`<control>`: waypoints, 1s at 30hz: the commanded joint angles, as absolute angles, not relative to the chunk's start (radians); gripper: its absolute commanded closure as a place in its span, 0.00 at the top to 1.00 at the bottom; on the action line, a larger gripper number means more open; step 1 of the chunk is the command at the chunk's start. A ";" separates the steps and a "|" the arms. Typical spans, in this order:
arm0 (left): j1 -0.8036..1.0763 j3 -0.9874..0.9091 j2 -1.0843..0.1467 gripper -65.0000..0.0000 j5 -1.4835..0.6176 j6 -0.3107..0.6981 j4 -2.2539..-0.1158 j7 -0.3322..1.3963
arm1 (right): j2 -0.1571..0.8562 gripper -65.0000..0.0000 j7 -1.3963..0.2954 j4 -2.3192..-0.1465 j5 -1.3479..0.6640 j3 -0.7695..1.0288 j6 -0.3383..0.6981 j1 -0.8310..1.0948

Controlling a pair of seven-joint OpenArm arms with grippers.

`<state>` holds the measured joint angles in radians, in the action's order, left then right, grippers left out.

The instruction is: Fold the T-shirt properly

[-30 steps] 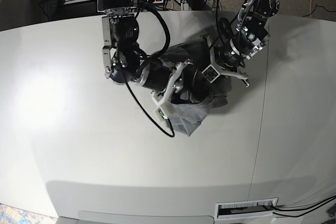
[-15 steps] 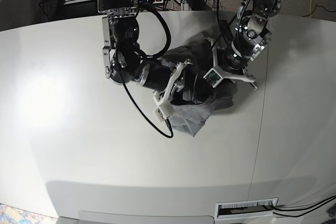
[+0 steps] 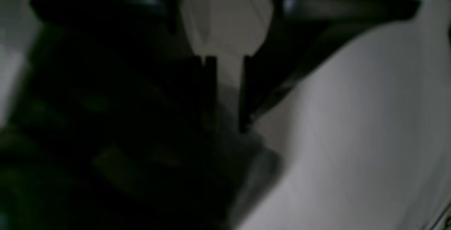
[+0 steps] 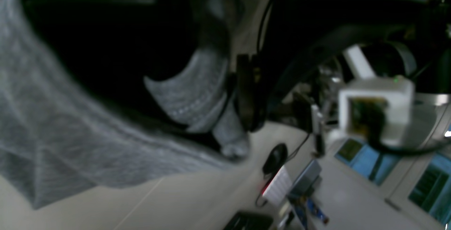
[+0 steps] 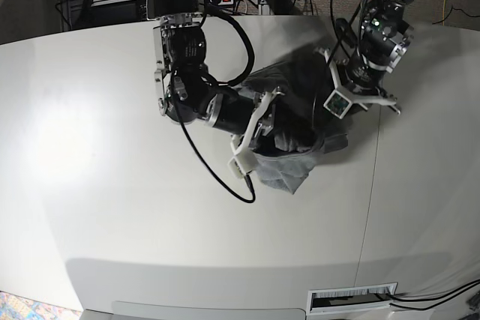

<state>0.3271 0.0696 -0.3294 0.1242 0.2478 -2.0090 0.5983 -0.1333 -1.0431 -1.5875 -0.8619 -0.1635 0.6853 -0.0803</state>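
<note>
The T-shirt [image 5: 289, 136] is lying bunched, no neat fold showing; right gripper [image 4: 243, 92] is pinching its fabric, left gripper [image 3: 225, 92] unclear.

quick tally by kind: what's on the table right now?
T-shirt: 1, grey, bunched up
Grippers over it: 2, right gripper, left gripper
Total: 3
</note>
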 commanded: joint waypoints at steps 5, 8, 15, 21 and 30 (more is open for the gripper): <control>0.372 0.063 -0.336 0.19 0.112 0.271 -1.988 0.549 | -0.141 0.19 -1.020 -1.603 -0.817 -0.219 0.698 -0.106; 0.374 0.062 -0.336 0.19 0.112 0.271 -1.920 0.527 | -0.141 0.19 -1.018 -1.603 -0.818 -0.234 0.698 -0.105; 0.371 0.062 -0.335 0.19 0.064 0.290 -1.874 0.470 | -0.142 0.19 -0.946 -1.603 -0.760 -0.285 0.698 -0.105; 0.371 0.062 -0.335 0.19 0.059 0.289 -1.874 0.471 | -0.142 0.19 -0.923 -1.603 -0.739 -0.359 0.698 -0.117; 0.371 0.062 -0.335 0.19 0.078 0.289 -1.874 0.473 | -0.142 0.19 -0.973 -1.751 -0.819 -0.366 0.698 -0.119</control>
